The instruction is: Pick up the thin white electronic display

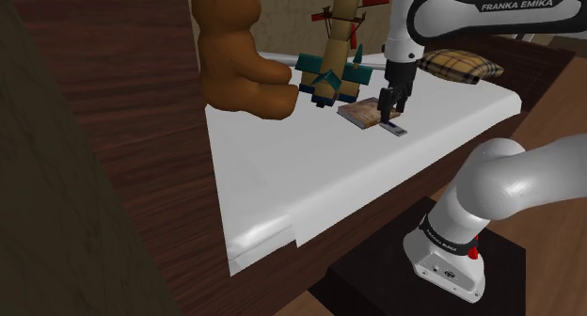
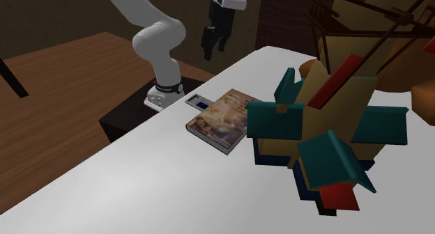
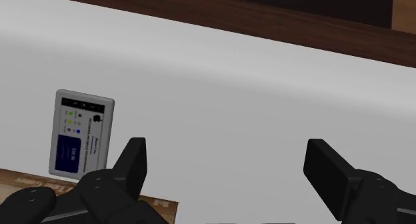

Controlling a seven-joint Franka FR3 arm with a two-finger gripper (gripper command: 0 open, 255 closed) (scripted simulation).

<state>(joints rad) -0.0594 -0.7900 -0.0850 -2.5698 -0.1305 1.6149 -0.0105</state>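
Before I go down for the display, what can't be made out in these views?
- Print on the display: too small to read in the wrist view.
- Whether the display touches or overlaps the book: the jaws cover that edge in the shoulder view, and it is too small in the second exterior view.
- Teddy bear: its head is cut off by the shoulder view's top edge.

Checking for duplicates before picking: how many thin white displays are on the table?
1. The display lies flat beside the book, near the gripper; the teddy bear could hide another.
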